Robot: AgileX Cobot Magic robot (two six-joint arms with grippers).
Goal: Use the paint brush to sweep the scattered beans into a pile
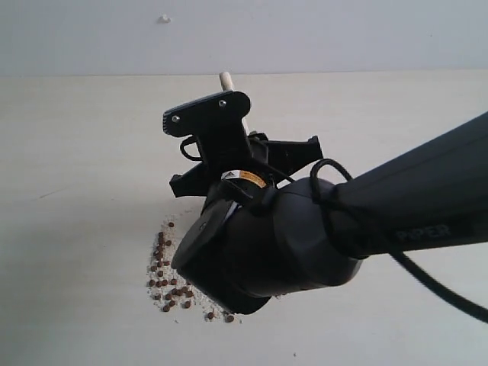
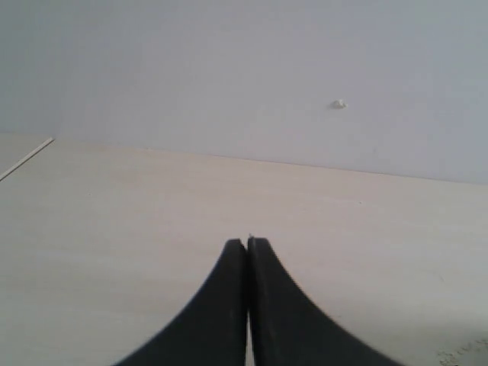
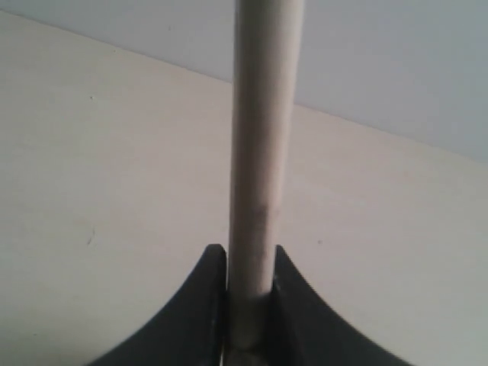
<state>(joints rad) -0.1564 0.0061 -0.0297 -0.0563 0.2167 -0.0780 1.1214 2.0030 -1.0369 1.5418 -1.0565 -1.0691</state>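
Now | pale wood table (image 1: 76,152), beans (image 1: 164,278) clustered | plain grey wall (image 1: 343,34) | right pincer (image 3: 250,258) clamps paint brush (image 3: 263,137) | left pincer (image 2: 248,244) closed

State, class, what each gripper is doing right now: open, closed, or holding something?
Left gripper: closed, holding nothing.
Right gripper: closed on the paint brush handle.

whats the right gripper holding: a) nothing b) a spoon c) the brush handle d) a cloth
c, in the right wrist view the right gripper has its jaws pressed on both sides of the pale handle of the brush, which runs out from between them.
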